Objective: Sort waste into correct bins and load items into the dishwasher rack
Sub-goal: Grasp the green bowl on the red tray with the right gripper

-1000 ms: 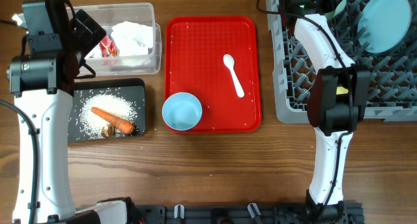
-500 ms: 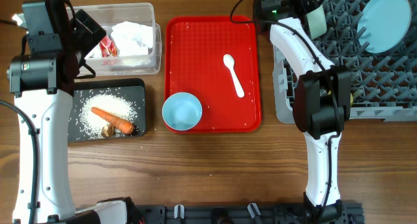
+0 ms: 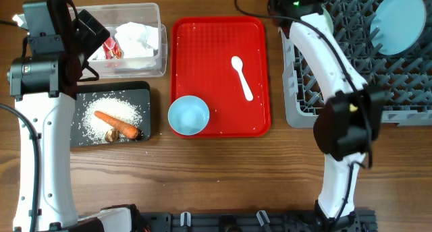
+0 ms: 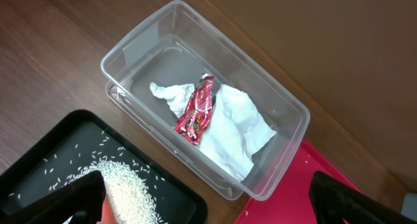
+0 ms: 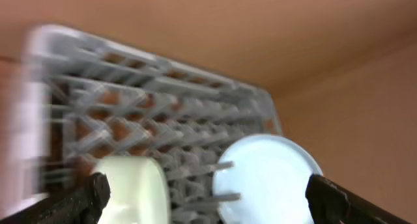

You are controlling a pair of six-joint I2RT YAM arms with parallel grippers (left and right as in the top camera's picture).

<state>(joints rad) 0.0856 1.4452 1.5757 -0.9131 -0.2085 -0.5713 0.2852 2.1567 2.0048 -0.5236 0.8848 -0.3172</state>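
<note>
While the left gripper (image 4: pixel 208 201) hangs with its jaws spread wide and empty above the clear tub (image 4: pixel 130 42), the crumpled napkin (image 4: pixel 234 133) and red wrapper (image 4: pixel 199 110) lie inside it. The right gripper (image 5: pixel 212 195), likewise parted and holding nothing, hovers over the far-left corner of the grey rack (image 5: pixel 163 100). There the mint green cup (image 5: pixel 133 188) and light blue plate (image 5: pixel 267 175) sit among pegs, though this view is blurred. Beside the tub, the black tray (image 3: pixel 145 89) holds rice (image 3: pixel 121 109), a carrot (image 3: pixel 116 123) and a brown scrap (image 3: pixel 112 135). On the red tray (image 3: pixel 216 36) lie the white spoon (image 3: pixel 241 77) and, at its near-left corner, the light blue bowl (image 3: pixel 188 115).
</note>
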